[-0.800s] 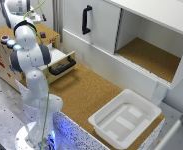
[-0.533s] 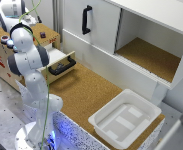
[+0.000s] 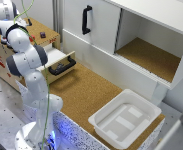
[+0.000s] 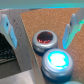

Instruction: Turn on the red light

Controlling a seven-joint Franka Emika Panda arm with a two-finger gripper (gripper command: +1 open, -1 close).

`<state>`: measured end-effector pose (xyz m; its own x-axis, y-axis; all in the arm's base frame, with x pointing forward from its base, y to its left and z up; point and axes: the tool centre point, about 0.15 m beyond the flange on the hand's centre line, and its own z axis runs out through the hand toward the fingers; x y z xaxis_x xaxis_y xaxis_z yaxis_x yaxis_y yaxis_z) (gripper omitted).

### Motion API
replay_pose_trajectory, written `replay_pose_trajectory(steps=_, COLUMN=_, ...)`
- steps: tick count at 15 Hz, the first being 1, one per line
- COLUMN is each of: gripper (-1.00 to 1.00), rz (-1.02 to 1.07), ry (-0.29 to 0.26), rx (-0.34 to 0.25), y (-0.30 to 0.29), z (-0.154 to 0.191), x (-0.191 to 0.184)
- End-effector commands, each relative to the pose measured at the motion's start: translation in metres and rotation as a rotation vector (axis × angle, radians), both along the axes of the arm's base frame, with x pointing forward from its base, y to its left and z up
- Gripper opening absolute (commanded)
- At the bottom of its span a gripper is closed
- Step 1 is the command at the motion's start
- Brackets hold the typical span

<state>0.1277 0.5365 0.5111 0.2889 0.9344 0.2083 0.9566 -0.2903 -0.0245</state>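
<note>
In the wrist view the red light (image 4: 44, 39), a small dark-red dome in a grey ring, lies on a brown cork-like surface. It looks unlit. My gripper (image 4: 40, 40) is open, with one pale finger on each side of the red light and above it. Right beside the red light sits a similar round button (image 4: 56, 59) glowing blue-white. In the exterior view the wrist (image 3: 4, 12) hangs over the top of a wooden box (image 3: 46, 28) at the exterior view's left. There the fingers and both buttons are hidden behind the arm.
The wooden box has a drawer (image 3: 61, 61) pulled open with a black handle. A white cabinet (image 3: 141, 30) with a black door handle (image 3: 86, 19) and an open compartment stands at the back. A white tray (image 3: 125, 119) lies on the cork table surface.
The wrist has moved a little toward the exterior view's left and lower over the wooden box. Nothing else has moved.
</note>
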Motion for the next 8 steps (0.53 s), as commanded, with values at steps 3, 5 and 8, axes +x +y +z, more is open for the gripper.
replay_pose_trajectory(steps=3, gripper=-1.0, rz=-0.02, ry=-0.047, rx=-0.229, y=0.066, z=0.016, x=0.011)
replay_pose_trajectory(steps=5, gripper=-1.0, rz=-0.013, ry=-0.061, rx=-0.245, y=0.073, z=0.013, x=0.014)
replay_pose_trajectory(steps=8, gripper=-1.0, rz=0.002, ry=-0.109, rx=-0.248, y=0.086, z=0.016, x=0.01)
